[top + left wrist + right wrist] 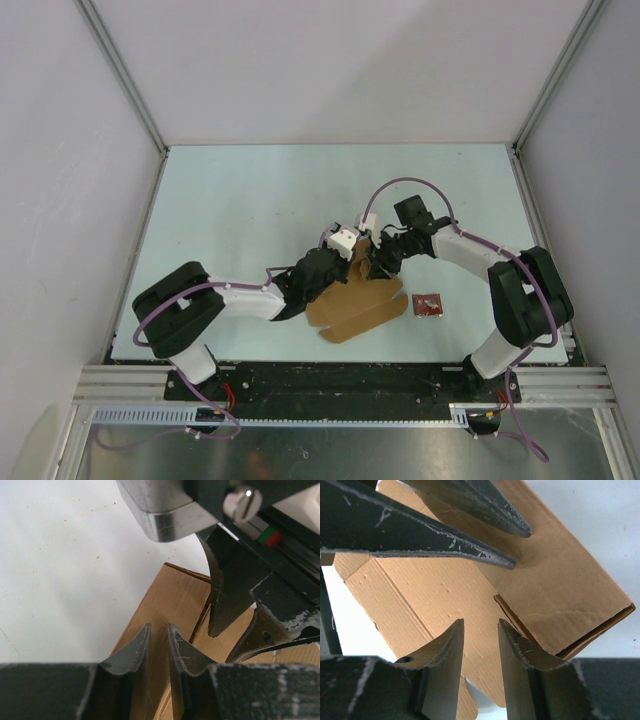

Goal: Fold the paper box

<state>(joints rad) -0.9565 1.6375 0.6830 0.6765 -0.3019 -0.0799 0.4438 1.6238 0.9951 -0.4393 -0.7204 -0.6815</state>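
Top external view: the paper box (pixel 360 305) lies by the middle of the near edge of the counter (pixel 250 200). The right claw (pixel 479 640) is spread; the left claw (pixel 159 647), only slightly. Both crowd it, likely to bend a flap.

My left arm (pixel 240 298) and right arm (pixel 470 250): white shells, chunky black joint housings. A lilac cable (pixel 400 182) loops along each. My fingers (pixel 135 652) are dark grey, tapered, scratched white. In the left wrist view: slotted silver screw (pixel 243 502), brushed metal block (pixel 155 510), red-green mark (pixel 270 536).
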